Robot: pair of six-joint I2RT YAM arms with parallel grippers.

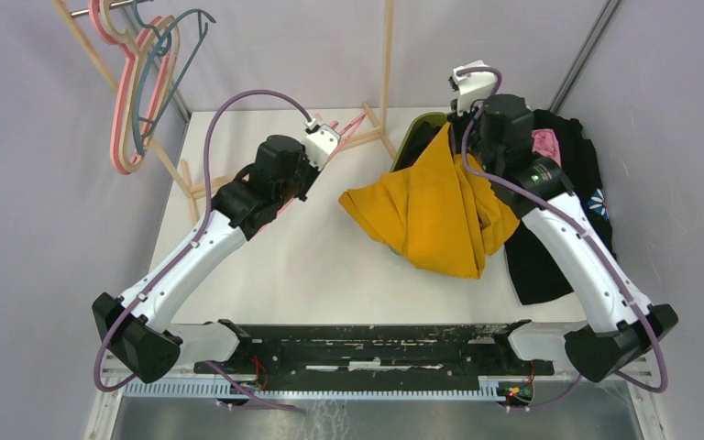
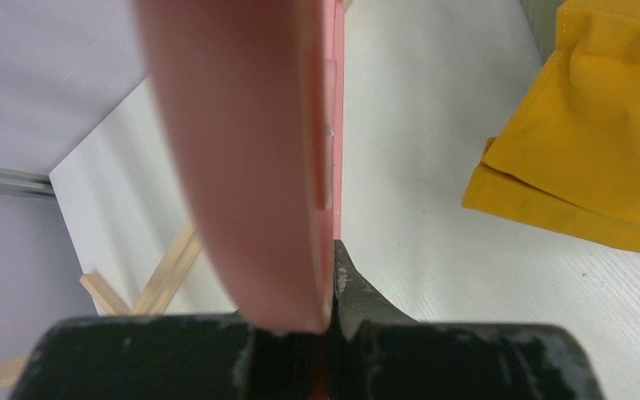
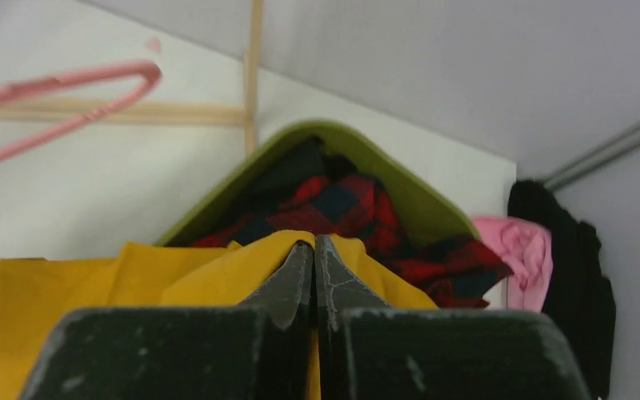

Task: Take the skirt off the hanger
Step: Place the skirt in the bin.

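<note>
The mustard-yellow skirt (image 1: 440, 206) hangs from my right gripper (image 1: 466, 117), which is shut on its top fold (image 3: 242, 258); its lower part hangs in the air above the white table. The skirt's edge also shows in the left wrist view (image 2: 592, 142). My left gripper (image 1: 316, 156) is shut on the pink hanger (image 2: 250, 158), which fills the left wrist view and pokes out past the fingers toward the wooden rack (image 1: 357, 121). The hanger's far end shows in the right wrist view (image 3: 67, 92), clear of the skirt.
A green bin (image 3: 417, 200) holding red plaid cloth (image 3: 342, 208) stands behind the skirt. Black and pink clothes (image 1: 564, 183) are piled at the right edge. Spare pink and teal hangers (image 1: 142, 82) hang on the wooden rack at back left.
</note>
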